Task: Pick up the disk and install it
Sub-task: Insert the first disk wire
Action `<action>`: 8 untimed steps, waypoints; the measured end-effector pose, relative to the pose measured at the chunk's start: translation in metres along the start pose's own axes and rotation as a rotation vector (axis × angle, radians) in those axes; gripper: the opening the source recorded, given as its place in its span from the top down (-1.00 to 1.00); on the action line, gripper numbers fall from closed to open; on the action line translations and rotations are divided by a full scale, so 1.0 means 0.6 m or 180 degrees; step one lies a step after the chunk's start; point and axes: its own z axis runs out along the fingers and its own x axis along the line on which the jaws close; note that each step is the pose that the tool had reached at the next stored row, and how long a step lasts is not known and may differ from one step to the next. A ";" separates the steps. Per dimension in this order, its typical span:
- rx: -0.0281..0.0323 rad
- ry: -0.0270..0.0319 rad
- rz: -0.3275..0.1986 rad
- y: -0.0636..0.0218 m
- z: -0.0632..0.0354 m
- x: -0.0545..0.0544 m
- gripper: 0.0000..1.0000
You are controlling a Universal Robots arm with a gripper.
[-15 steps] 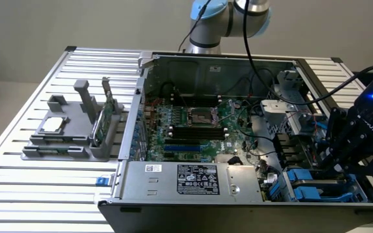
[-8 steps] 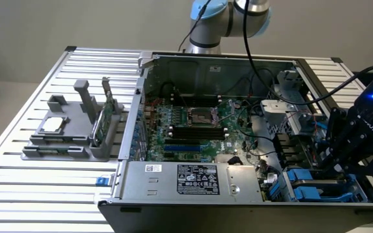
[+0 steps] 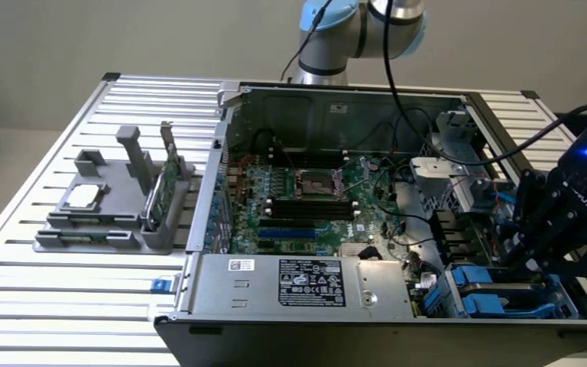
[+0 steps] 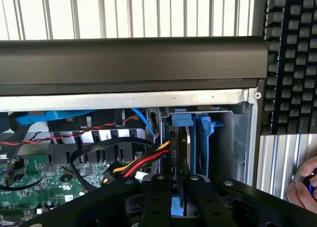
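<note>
Wrist view: your fingers (image 4: 177, 187) pinching disk (image 4: 179, 153) edge-on, partly down in blue drive bay (image 4: 205, 138) at case's near right corner. Pickup done; full seating unconfirmed.

Robot arm (image 3: 360, 34): silver-grey tubular links with a light blue joint cap, and a black cable running down from it. Wrist unit (image 3: 579, 191): matte black housing bearing a lit blue indicator and pale lettering. Gripper (image 4: 174, 187): black metal finger links joined by round black fasteners, seen from the wrist camera.
</note>
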 end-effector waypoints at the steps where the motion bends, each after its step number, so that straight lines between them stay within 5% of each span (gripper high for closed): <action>1: 0.0000 0.0000 0.0000 0.001 0.000 0.000 0.66; 8: 0.0000 -0.0001 -0.0001 0.002 0.001 0.000 0.66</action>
